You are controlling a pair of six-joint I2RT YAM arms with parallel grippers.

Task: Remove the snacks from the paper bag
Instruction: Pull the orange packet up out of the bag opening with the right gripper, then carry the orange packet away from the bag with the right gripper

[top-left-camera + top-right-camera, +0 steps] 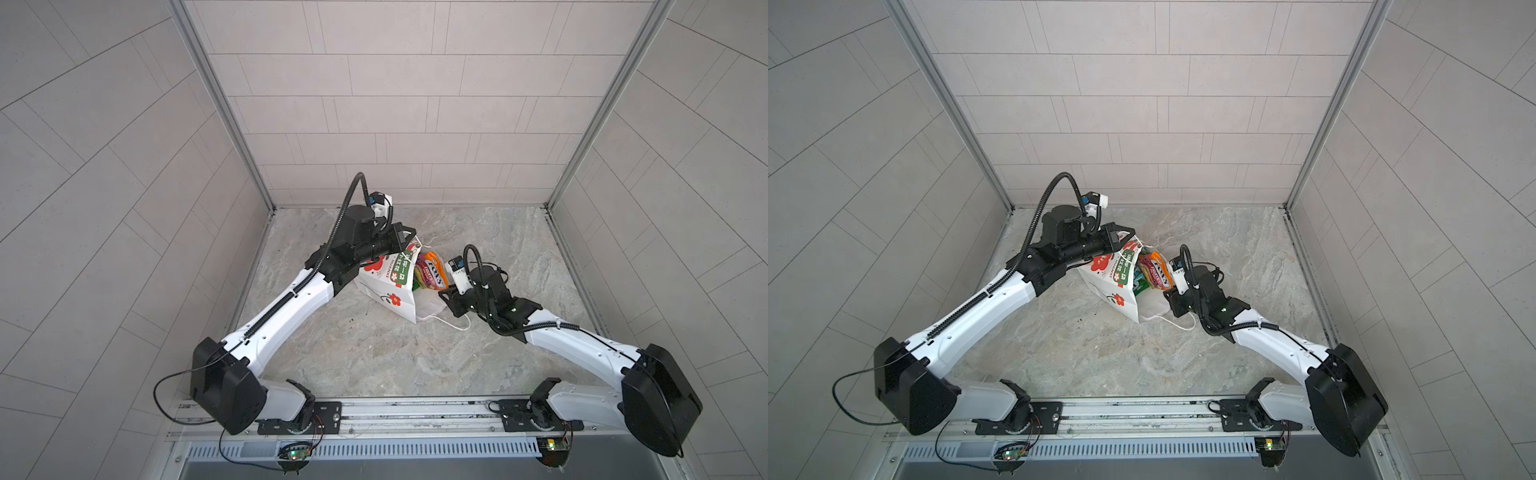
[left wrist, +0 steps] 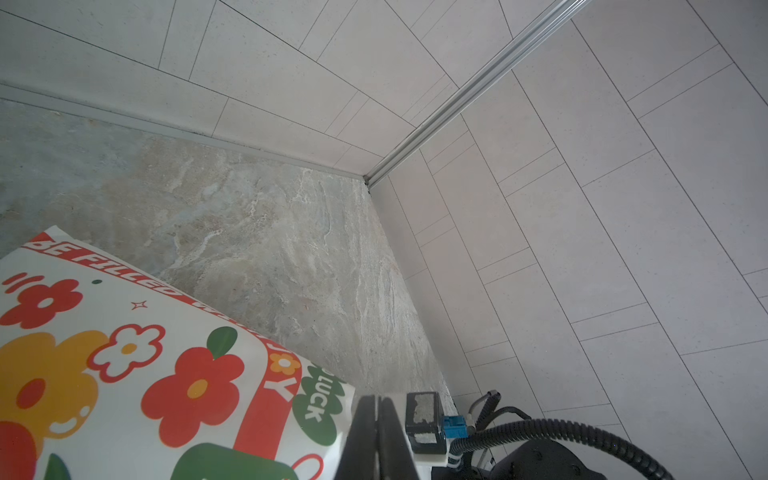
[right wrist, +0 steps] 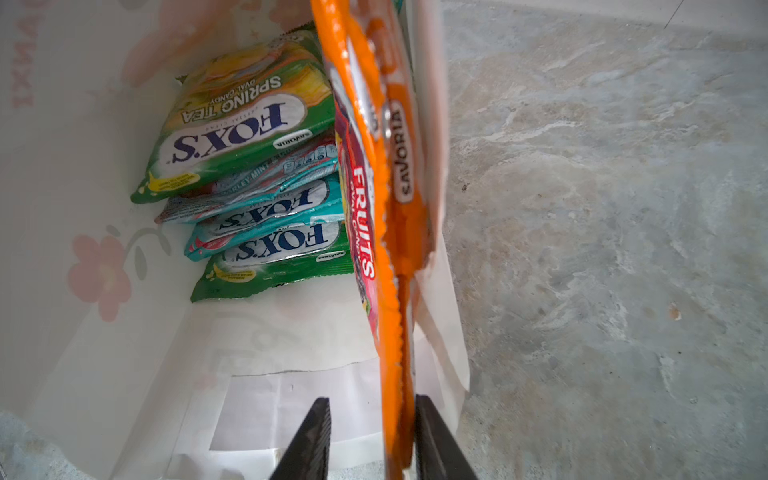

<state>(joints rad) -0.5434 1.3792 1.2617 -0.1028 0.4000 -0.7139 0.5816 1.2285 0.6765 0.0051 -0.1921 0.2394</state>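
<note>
The white paper bag lies tipped over in the middle of the marbled tabletop, with its mouth facing the right arm. One cord handle trails onto the surface in front of it.

The left gripper is up at the bag's raised rim, fingers pressed tight together. The flowered side of the bag sits right beside them, but I can't tell whether paper or cord is nipped between them.

Over at the mouth, the right gripper is in, fingers spread either side of the orange-pink FOX'S Fruits packet. The packet stands on edge, and its bottom seam runs along one finger while the other finger stands clear, so nothing is pinched. In both top views that packet pokes out of the opening, right by the gripper.

Deeper inside the bag, four more packets lie stacked against the far end: a green Spring Tea packet, a mint packet, a teal packet and a second green packet.
</note>
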